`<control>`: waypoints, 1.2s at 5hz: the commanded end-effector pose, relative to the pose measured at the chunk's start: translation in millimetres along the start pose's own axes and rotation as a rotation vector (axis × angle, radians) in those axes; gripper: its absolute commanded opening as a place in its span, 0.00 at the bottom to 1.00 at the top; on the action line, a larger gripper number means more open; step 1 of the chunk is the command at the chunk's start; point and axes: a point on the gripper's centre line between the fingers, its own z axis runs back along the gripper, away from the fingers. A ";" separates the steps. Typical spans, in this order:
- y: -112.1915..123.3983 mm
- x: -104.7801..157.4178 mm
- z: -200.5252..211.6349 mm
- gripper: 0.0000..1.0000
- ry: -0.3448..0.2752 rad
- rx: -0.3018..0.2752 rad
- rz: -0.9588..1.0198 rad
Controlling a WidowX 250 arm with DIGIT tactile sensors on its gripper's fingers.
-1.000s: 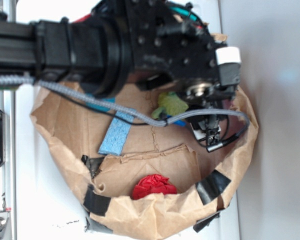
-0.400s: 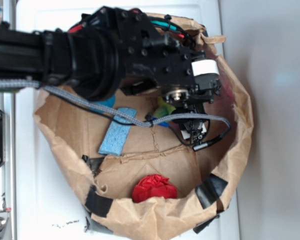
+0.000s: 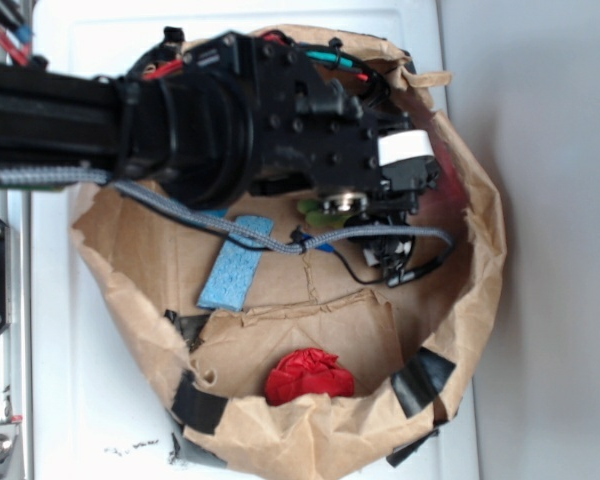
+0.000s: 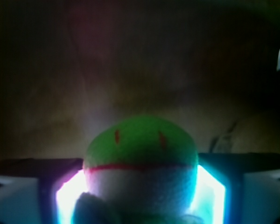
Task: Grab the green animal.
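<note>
A: Where is the frog [image 4: 141, 158] relative to the end effector [image 4: 140, 196]?

B: Right in its mouth. In the wrist view the green head with two red marks, a red line and a white lower face fills the space between the two fingers [image 4: 23, 200], which flank it left and right. Bright light glares at both sides where the frog meets the fingers.

A: So is the end effector clamped on it?

B: The fingers stand spread just wide enough to take the frog between them and seem to touch its sides, but the glare and the dark make it hard to say whether they are squeezing it, so I cannot tell.

A: And from outside?

B: The arm [image 3: 230, 120] reaches over a crumpled brown paper bag [image 3: 130, 270] and hides nearly everything below the end effector [image 3: 380, 240]. Only a sliver of the frog [image 3: 315, 212] shows just beside it. A blue sponge [image 3: 235, 262] lies well off to one side of the end effector, and a red lump [image 3: 308, 375] sits well apart, near the bag's rim.
</note>
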 end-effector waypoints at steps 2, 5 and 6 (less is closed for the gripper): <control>-0.2 25.0 39.0 0.00 -0.073 -0.045 0.090; 8.0 63.1 149.4 0.00 0.082 -0.086 0.023; 12.9 57.5 143.4 0.00 0.079 -0.090 0.020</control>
